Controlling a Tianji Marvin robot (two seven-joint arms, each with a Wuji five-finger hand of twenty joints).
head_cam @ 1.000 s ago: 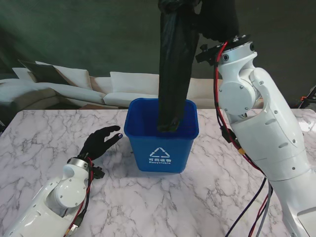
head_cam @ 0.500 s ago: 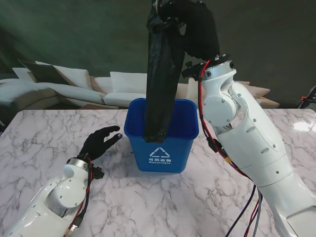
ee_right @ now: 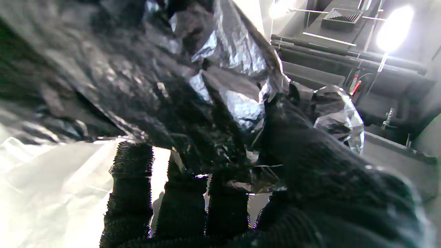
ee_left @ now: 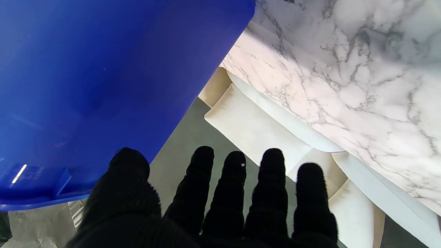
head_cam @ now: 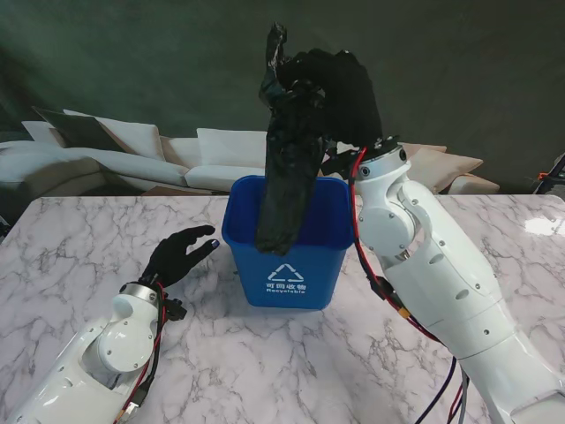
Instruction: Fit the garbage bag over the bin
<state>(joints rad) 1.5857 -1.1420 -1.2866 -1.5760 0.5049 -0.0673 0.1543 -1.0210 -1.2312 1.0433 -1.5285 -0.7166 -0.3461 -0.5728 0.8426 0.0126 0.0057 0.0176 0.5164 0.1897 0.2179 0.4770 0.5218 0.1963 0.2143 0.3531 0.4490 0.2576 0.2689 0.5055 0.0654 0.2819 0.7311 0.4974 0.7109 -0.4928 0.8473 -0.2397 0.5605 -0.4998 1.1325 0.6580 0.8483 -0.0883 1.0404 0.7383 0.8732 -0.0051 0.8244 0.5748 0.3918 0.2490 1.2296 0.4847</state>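
Bin: blue recycling bin stands upright on the marble table, white recycling mark facing me.
Garbage bag: black garbage bag hangs bunched and unopened from above, its lower end in front of the bin's front rim, overlapping it from my view.
Right hand: right hand is raised above the bin, fingers curled and pinching the bag's crumpled top.
Left hand: left hand rests just left of the bin, holding nothing, fingers straight and slightly apart, thumb beside the blue wall.
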